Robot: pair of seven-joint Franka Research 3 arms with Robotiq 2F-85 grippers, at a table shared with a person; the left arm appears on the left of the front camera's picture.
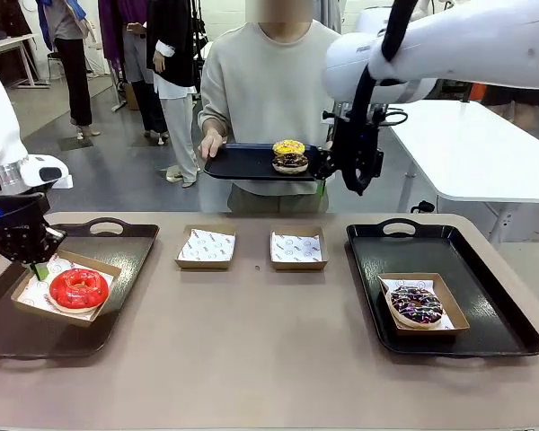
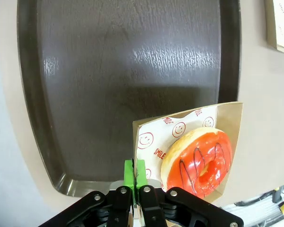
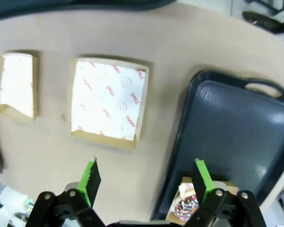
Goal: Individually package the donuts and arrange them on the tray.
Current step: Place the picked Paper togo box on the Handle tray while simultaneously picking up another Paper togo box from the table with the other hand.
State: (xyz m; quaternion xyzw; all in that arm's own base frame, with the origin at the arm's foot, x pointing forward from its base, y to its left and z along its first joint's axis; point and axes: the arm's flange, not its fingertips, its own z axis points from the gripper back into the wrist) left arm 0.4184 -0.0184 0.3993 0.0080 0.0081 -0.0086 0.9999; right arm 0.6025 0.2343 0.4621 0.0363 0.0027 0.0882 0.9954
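My left end effector [image 2: 135, 178] is clamped on the box [image 2: 229, 124] rim, red donut [image 1: 78, 288] inside, above the left tray [image 1: 130, 256]. The right end effector [image 3: 144, 176] gapes; next I'd lift the yellow donut [image 1: 288, 146] off the person's tray [image 1: 238, 164].

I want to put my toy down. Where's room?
Free: the table between the left tray and right tray, in front of the empty boxes. Crowded: left tray's near corner, above which the left gripper pinches the box under the red donut.

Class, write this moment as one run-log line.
left gripper: shut on edge of brown cardboard box holding glossy red ring donut | right gripper: open, aloft beside person's black tray
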